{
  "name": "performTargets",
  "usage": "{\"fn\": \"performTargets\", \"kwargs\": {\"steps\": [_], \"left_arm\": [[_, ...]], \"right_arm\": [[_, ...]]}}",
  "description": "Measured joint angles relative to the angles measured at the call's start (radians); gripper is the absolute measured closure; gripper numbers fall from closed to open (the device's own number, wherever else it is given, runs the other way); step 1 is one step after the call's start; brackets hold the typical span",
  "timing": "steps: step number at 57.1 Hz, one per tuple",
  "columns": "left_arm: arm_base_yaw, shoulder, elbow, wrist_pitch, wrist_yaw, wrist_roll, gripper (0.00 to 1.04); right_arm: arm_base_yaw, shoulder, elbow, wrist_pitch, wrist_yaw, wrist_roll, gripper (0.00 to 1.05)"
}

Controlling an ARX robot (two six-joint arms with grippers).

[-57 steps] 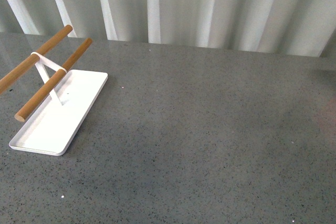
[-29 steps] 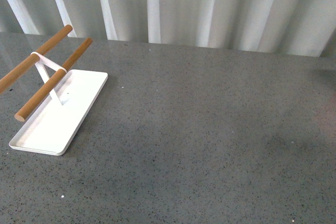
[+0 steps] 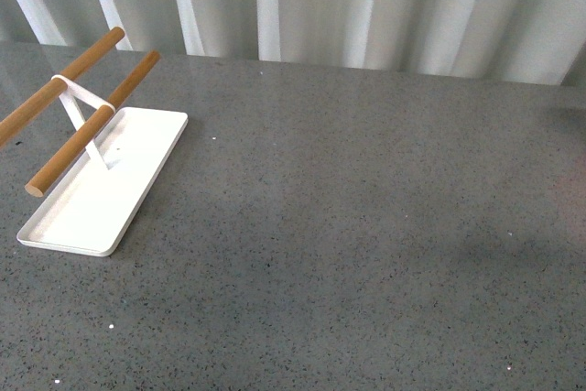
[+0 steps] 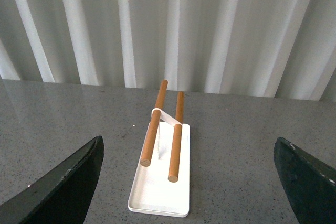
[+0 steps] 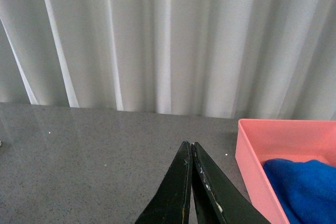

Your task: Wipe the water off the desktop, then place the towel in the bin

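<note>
A pale grey-white pleated curtain [image 3: 366,11] hangs in vertical folds across the whole backdrop at twelve o'clock, meeting the far edge of the table. Soft, even light falls on it, with brighter white strips between shadowed folds.

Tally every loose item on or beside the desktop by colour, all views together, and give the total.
White: 1, the flat rectangular white tray with its upright white bracket
Brown: 2, the round wooden rods held side by side in that bracket
Pink: 1, the rectangular pink plastic bin
Blue: 1, the fluffy bright blue towel, lying inside the bin
Total: 5
</note>
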Motion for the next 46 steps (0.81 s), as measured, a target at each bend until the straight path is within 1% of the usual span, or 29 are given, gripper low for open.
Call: {"fn": "performTargets", "kwargs": {"steps": [31,34,37,46], "left_arm": [[0.000,0.000,0.000,0.000,0.000,0.000,0.07],[0.000,0.000,0.000,0.000,0.000,0.000,0.07],[0.000,0.000,0.000,0.000,0.000,0.000,0.07],[0.000,-0.001,0.000,0.000,0.000,0.000,0.07]], "right_arm": [[0.001,-0.151,0.000,-0.152,0.000,0.004,1.01],[0.001,-0.227,0.000,-0.254,0.001,0.005,1.01],[0.001,-0.283,0.000,-0.316,0.001,0.006,1.01],[0.001,-0.318,0.000,-0.324,0.003,0.006,1.01]]}}
